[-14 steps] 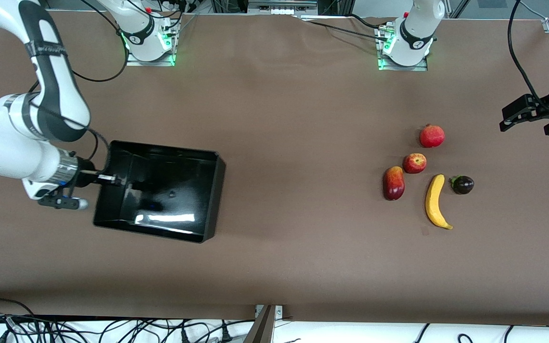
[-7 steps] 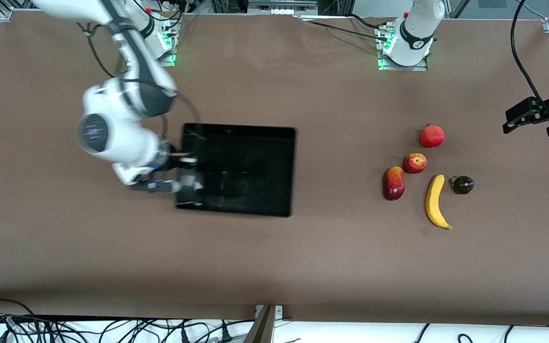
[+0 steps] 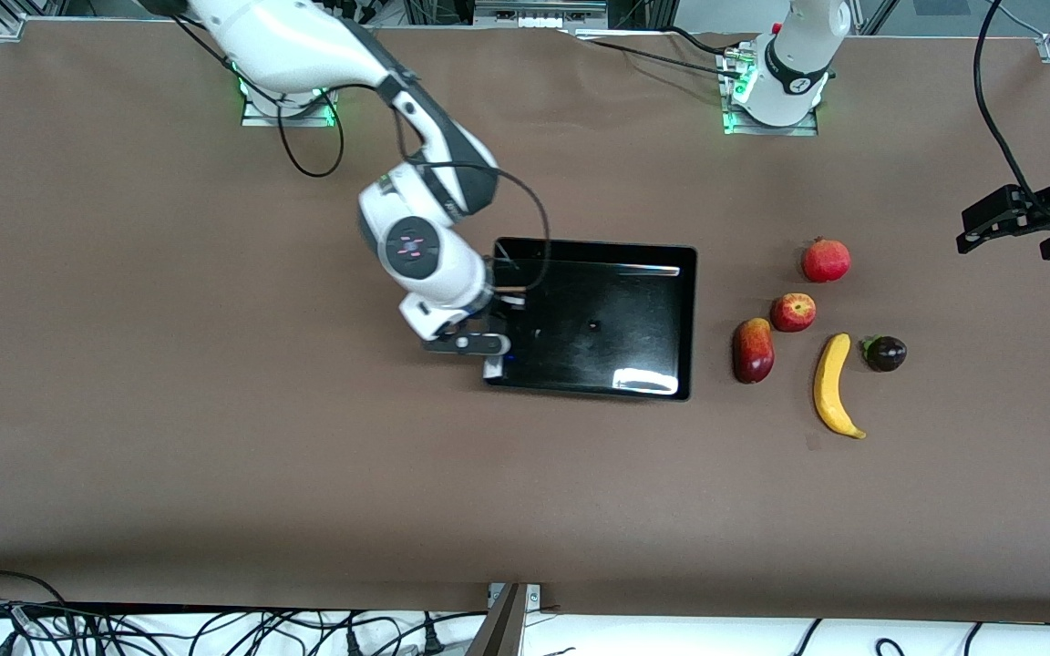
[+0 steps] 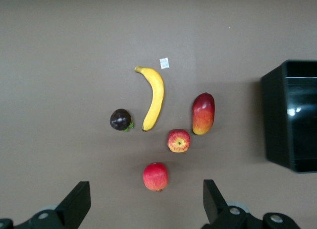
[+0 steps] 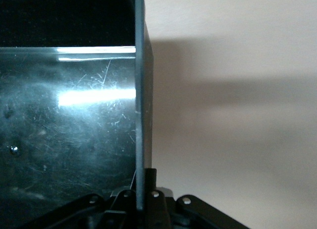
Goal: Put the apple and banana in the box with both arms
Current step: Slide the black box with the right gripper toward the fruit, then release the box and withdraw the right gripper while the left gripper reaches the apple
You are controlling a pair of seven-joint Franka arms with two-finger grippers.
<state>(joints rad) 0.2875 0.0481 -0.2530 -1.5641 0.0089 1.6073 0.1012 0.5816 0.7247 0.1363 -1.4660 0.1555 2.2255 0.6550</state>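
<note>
The black box [image 3: 685,319] sits mid-table, beside the fruit. My right gripper [image 3: 499,314] is shut on the box's wall at the end toward the right arm; in the right wrist view the thin wall [image 5: 140,115] runs straight between the jaws of that gripper [image 5: 143,189]. The apple [image 3: 793,312] lies on the table between a pomegranate and a mango. The banana [image 3: 832,385] lies a little nearer the front camera. My left gripper [image 3: 1008,241] hangs open and empty over the left arm's end of the table. Its wrist view shows gripper [image 4: 145,194], apple [image 4: 179,141], banana [image 4: 154,97] and box [image 4: 292,115].
A red pomegranate [image 3: 826,261] lies farther from the front camera than the apple. A dark red mango [image 3: 753,350] lies between the box and the banana. A small dark purple fruit [image 3: 885,353] rests beside the banana toward the left arm's end.
The right arm has swept the box from the right arm's end of the table to the middle, next to the fruit. The left gripper has barely shifted; the fruit has not moved.
</note>
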